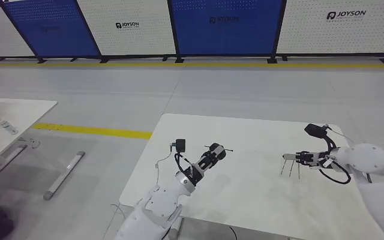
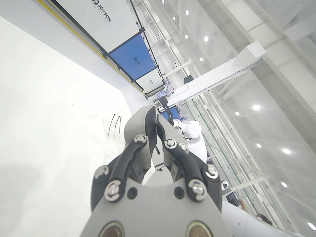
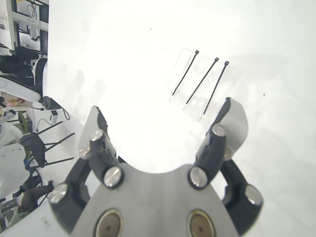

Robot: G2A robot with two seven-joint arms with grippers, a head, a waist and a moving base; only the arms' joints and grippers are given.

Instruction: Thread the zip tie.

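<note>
Step in hand, as judged: bring the zip tie's tail to its own head and feed it through. Left end effector [image 2: 156, 114] was closed, pads pressed together on what looked like a thin black zip tie [image 2: 155, 120]; a short sliver showed at the pad line, so the hold was read as a pinch, not confirmed along its length. This end effector sat over the desk [image 1: 252, 192], well apart from the clear sheet [image 3: 184, 92]. Right end effector [image 3: 163, 104] was spread wide and empty, hovering just beside the clear sheet. On the sheet lay three spare zip ties [image 3: 202, 80], side by side, not touching, square heads all at the sheet's end away from the right end effector. Materials: the ties are slim, flexible black plastic strips, each with a small blocky head; the sheet is flat and transparent with faint edges; the desk is smooth, matte white. To thread well, the free tail likely needs a grip near its tip so that it does not flex away, lined up squarely with the small head slot. Risk: a springy strip slipping on the ribbed pads.
</note>
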